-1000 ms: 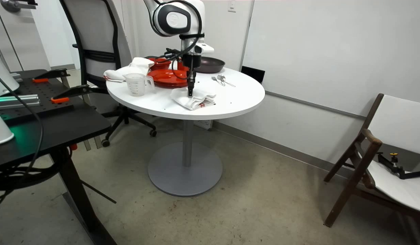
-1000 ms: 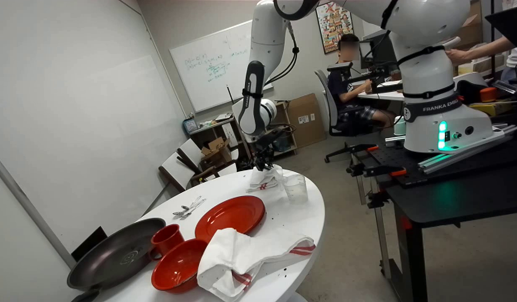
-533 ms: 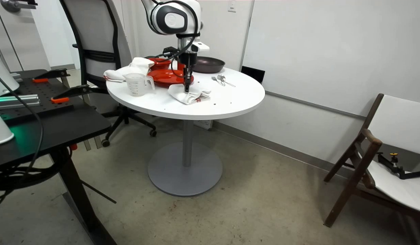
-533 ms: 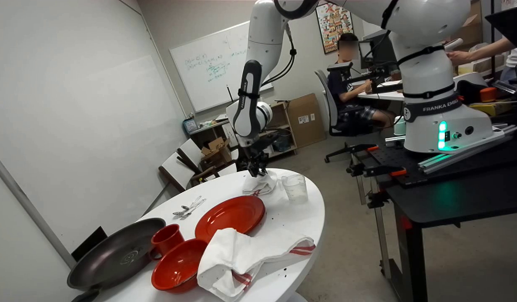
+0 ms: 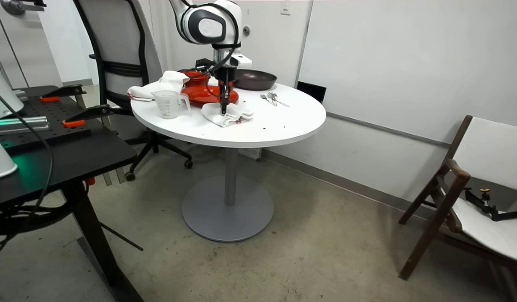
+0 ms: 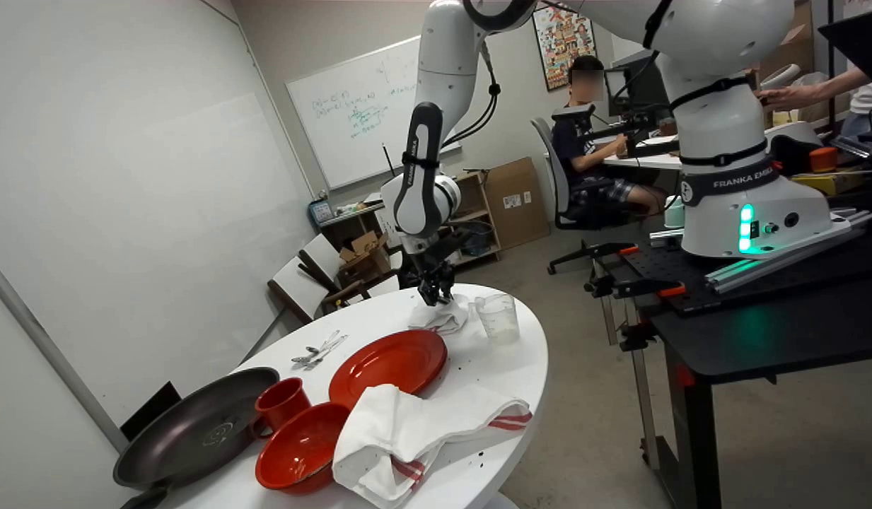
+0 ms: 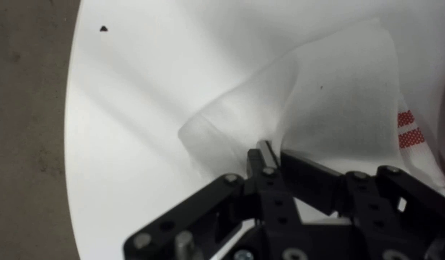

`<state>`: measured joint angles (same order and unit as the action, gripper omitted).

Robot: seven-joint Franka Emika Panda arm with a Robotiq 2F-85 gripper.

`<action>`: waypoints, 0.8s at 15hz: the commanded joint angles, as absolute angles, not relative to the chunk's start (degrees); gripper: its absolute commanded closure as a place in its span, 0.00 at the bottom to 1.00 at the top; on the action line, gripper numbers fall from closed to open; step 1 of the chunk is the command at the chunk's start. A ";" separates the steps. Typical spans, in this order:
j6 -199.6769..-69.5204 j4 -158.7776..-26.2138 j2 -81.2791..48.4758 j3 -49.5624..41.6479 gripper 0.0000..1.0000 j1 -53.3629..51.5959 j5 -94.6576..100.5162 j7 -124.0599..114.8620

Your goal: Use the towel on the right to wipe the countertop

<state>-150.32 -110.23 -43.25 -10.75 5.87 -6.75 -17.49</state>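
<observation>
1. Pinching a fold of the white towel (image 7: 337, 90), my fingers (image 7: 309, 177) are closed together with the cloth caught between them.
2. That towel lies right beneath me, spread on the round white tabletop (image 7: 125, 202). Both exterior views put it near the measuring cup (image 5: 166, 105) and just beside the red plate (image 6: 390, 364); whether towel and plate touch, I can't judge.
3. My grip is off-centre, and the next stroke turns on that. In the wrist view a pointed corner reaches left of my fingers, while the broader part fans up and to the right, its red stripes (image 7: 411, 138) at the far right side.
4. Its long axis seems to slant from that left corner to the upper right. I block the near edge myself, so I trust this only loosely.
5. A dark speck (image 7: 103, 28) sits the other way: up and left of my fingers, well apart, across bare tabletop, close to the edge.
6. The wiping looks unfinished. A stroke toward the speck should lead with the corner and trail the broad part; I'd want light downward pressure, lest the thin towel buckle.
7. Mine is the only arm (image 6: 425, 177) over the tabletop. The larger white cloth (image 6: 407, 438) lies well apart and is not my tool.
</observation>
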 commanded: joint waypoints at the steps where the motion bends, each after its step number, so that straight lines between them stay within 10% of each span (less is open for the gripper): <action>1: -150.85 -114.27 -41.03 -10.59 0.99 5.21 -6.39 -16.37; 12: -148.82 -114.47 -41.36 -13.73 0.99 6.18 -6.20 -17.54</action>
